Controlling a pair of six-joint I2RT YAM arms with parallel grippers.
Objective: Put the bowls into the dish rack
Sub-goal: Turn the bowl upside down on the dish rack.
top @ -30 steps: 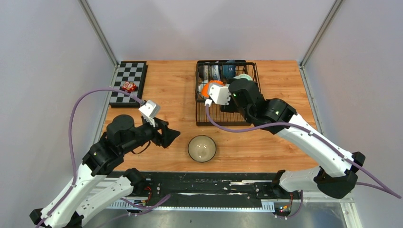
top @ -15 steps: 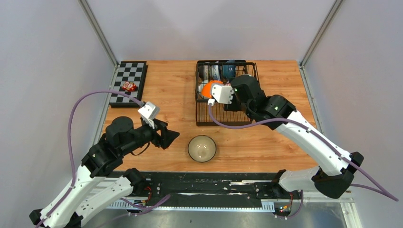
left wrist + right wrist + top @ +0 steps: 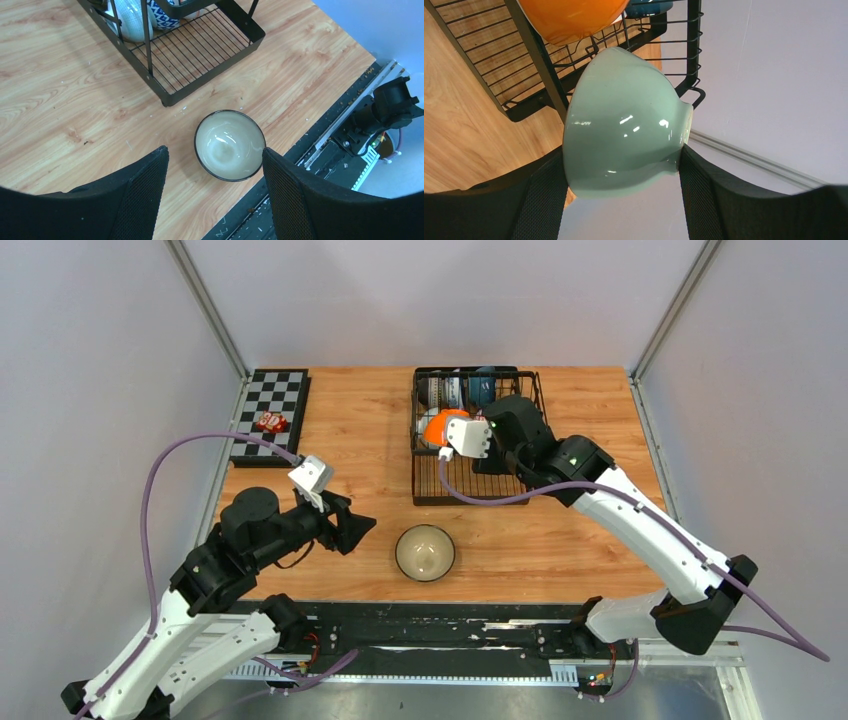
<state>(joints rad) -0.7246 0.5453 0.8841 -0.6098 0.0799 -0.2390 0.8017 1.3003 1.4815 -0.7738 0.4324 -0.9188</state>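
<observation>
I am clamping my right gripper [image 3: 621,152] on the pale green bowl [image 3: 619,110], one mesh-padded finger pressing each side of it, and the bowl is lying on its side between them with its foot pointing to the right of the wrist frame. It is hanging over the right-hand part of the dish rack [image 3: 425,495], which is standing in the upper middle of the top view on the wooden table [image 3: 350,440]. The orange bowl [image 3: 569,17] is sitting in the rack just above and left of the green one in my wrist view (whether the two are touching I cannot tell). A blue-patterned bowl [image 3: 162,9] is showing in the rack at the top edge of the left wrist frame. My left gripper [image 3: 214,151] is hovering with its jaws spread apart and nothing between them, to the left of the cream dark-rimmed bowl [image 3: 229,145]. That bowl is sitting upright on the table, below the rack's front rail in the top view and apart from it. At the upper left, a checkerboard [image 3: 270,415] is carrying a small red object [image 3: 270,422].
</observation>
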